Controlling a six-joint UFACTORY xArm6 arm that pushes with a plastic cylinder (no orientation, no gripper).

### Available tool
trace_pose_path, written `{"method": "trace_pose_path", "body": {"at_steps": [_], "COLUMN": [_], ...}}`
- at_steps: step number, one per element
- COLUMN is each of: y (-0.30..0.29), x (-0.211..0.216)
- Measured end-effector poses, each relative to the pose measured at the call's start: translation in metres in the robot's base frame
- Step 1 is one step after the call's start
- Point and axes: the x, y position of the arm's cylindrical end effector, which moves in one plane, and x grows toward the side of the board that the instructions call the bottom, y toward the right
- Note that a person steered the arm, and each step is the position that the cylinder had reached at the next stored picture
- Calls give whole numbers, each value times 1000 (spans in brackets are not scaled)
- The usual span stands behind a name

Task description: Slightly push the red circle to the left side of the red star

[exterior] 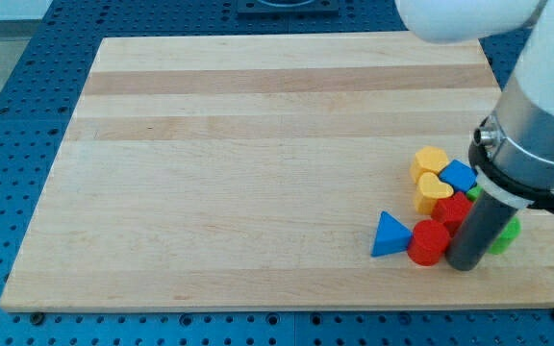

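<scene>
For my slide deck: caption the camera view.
My tip rests just right of the red circle, below the red star, in a block cluster near the board's lower right.

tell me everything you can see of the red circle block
The red circle is a short, solid-looking cylinder with a flat round top, matte red, standing upright on the wooden board near the view's bottom right. Its left side touches or nearly touches the blue triangle. My tip stands right against its right side. Just above it in the view lies the red star, close enough to seem touching, partly hidden by the rod. Nothing lies on top of it.
</scene>
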Motion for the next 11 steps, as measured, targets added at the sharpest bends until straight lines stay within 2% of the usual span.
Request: {"method": "trace_pose_path", "body": {"at_steps": [2, 4, 7, 11], "y": [-1, -22, -37, -38], "x": [8, 37, 11, 0]}}
